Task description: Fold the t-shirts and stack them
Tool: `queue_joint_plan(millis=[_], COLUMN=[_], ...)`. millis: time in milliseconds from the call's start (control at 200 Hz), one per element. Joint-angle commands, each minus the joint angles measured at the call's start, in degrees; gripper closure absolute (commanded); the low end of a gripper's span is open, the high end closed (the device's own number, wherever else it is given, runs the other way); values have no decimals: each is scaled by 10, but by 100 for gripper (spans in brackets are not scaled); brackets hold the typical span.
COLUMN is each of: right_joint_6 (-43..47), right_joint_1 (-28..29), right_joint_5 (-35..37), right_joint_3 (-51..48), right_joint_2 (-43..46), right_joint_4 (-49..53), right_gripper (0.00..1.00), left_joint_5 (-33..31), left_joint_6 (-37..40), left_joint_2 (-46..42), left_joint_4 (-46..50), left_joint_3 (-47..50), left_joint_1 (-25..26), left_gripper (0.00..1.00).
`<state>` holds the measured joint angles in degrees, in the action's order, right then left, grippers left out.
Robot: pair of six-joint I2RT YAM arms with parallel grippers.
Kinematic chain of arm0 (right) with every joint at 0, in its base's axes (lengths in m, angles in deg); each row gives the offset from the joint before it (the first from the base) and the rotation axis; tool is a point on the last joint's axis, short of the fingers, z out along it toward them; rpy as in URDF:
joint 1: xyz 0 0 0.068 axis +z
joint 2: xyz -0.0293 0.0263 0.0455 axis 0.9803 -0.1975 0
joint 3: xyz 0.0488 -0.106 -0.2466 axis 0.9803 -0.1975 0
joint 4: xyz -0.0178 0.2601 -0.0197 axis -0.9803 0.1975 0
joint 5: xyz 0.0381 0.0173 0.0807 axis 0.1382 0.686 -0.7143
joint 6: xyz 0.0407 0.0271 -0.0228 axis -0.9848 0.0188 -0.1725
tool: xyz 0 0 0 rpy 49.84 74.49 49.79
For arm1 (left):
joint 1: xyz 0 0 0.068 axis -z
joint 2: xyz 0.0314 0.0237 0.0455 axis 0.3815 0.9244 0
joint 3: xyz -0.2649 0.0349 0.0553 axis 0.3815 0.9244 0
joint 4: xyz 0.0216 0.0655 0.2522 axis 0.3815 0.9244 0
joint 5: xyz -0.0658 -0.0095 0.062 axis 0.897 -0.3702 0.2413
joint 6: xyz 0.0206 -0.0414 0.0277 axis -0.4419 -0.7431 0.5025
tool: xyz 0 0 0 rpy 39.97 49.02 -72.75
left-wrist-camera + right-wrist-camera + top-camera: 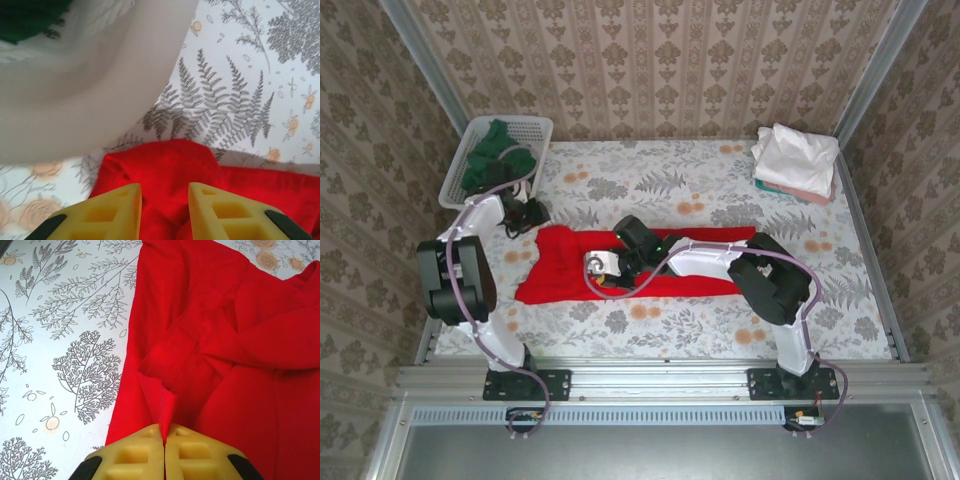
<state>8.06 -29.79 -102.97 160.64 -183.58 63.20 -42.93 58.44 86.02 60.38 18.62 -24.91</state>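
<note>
A bright red t-shirt (555,270) lies spread across the middle of the flowered table. In the left wrist view my left gripper (165,200) hovers at its left corner (165,160) with the yellow fingers apart, the cloth lying under the gap. In the top view that gripper (532,215) sits just off the basket. My right gripper (163,432) is shut on a raised fold of the red shirt (225,340) toward its near edge, and shows at the shirt's middle (625,235). A dark green t-shirt (490,160) lies in the basket. Folded white and pastel t-shirts (795,158) are stacked at the far right.
The white mesh basket (535,130) stands at the far left corner, and its wall (75,75) looms close above the left gripper. Papered walls and metal rails close the table in on three sides. Bare tablecloth (650,180) lies between basket and stack.
</note>
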Motion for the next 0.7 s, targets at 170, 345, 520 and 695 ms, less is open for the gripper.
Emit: queue_joint_plan(millis=[170,345,520,695], right_joint_6=[-8,-1,18,26], right_joint_1=[4,5,4,4], right_joint_5=[7,16,0,8], right_joint_3=[-20,-41,-76,-76], right_joint_2=[-6,6,27,28], right_joint_4=[-18,-28,-48,-39], right_gripper=[90,88,85,85], left_joint_5=[-26,-33,-63,-116], left_joint_6=[28,19,12,12], left_joint_2=[-186,-161,-88,-28], left_joint_4=[-22,-24,-4,21], left_joint_3=[140,164,116,81], left_joint_1=[107,142,171,204], left_gripper=[48,47,47,46])
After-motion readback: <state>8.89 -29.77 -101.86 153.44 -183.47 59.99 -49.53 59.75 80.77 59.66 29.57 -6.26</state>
